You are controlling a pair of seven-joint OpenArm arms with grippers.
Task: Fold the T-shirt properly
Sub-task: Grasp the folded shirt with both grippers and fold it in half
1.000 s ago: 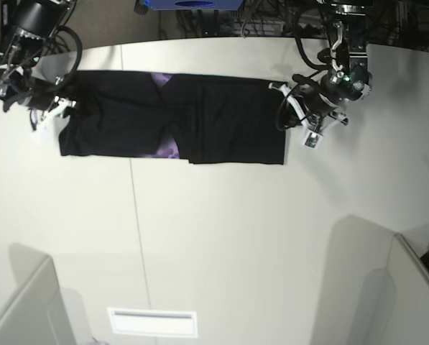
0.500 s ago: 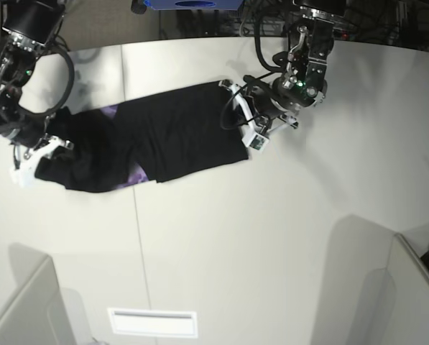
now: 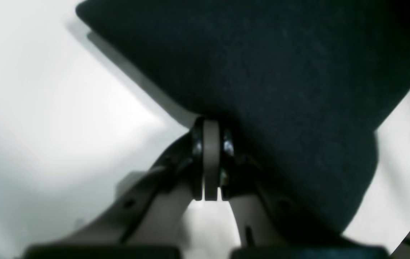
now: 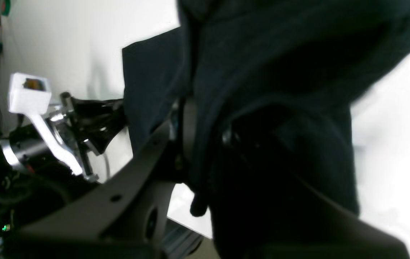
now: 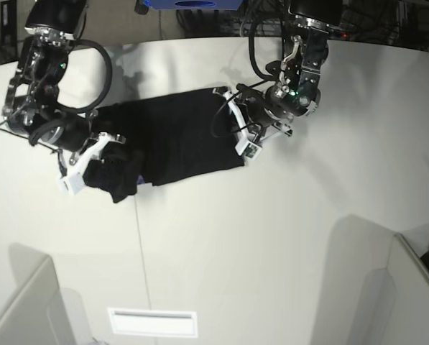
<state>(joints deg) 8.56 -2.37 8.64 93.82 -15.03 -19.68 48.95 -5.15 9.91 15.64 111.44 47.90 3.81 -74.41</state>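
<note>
The black T-shirt lies bunched on the white table, plain side up, with only a small patch of purple print showing. My left gripper is shut on the shirt's right edge; in the left wrist view its closed fingertips pinch the black cloth just above the table. My right gripper is shut on the shirt's left end, which hangs crumpled over it. In the right wrist view the cloth drapes over the fingers and hides one of them. The left arm shows beyond.
A blue box and cables sit beyond the table's far edge. Grey partitions stand at the front left and front right. A white slotted plate lies at the front. A seam runs across the table.
Both grippers have moved toward each other with the shirt held. The spread-out shirt is now much shorter and bunched; the right gripper has carried its end rightward. The purple print now shows only as a small patch.
</note>
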